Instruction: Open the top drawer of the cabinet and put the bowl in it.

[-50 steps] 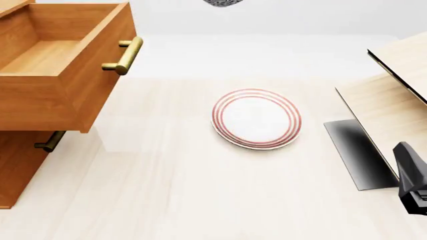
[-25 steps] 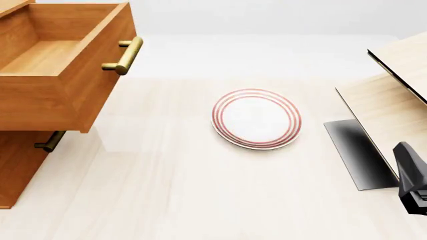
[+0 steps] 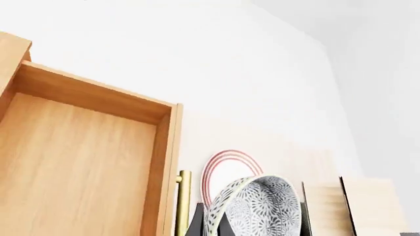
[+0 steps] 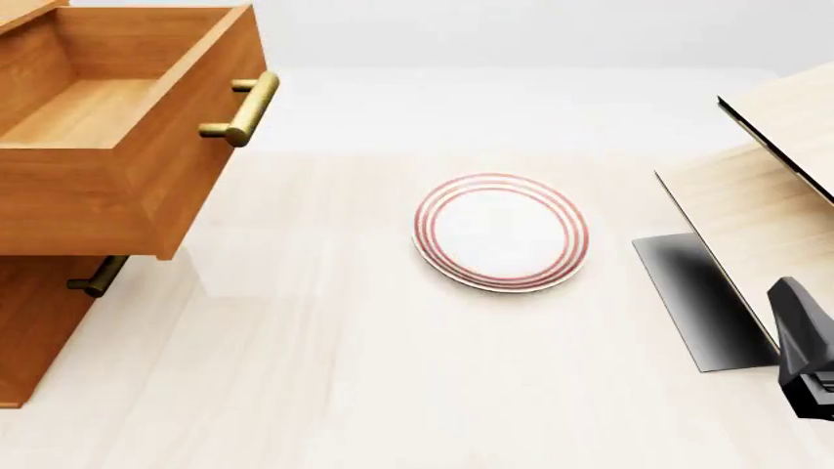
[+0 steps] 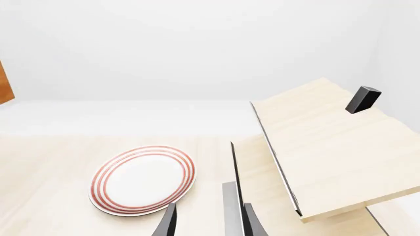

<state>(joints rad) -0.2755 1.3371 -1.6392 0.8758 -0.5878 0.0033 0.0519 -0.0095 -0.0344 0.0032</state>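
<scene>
The cabinet [image 4: 33,322] stands at the table's left with its top drawer [image 4: 117,186] pulled open, brass handle [image 4: 241,109] facing right. The drawer's bare inside [image 3: 72,167] takes up the left part of the left wrist view. In that view the speckled grey-and-white bowl [image 3: 253,206] hangs tilted beside the drawer's front edge, with my left gripper [image 3: 213,227] shut on its rim. Bowl and left gripper are both out of the front view. My right gripper [image 5: 210,223] is open and holds nothing; its dark body [image 4: 806,352] sits at the front right edge.
A white red-ringed plate [image 4: 501,233] lies mid-table, also visible beyond the bowl as the plate [image 3: 226,164]. A pale light-wood structure [image 4: 769,195] with slanted panels takes up the right side, with a small dark block [image 5: 362,99] on it. A lower drawer handle [image 4: 98,277] shows under the open drawer.
A second ago the bowl's speckled underside showed at the front view's top edge; it has since left that view. The drawer, plate and right arm have stayed still.
</scene>
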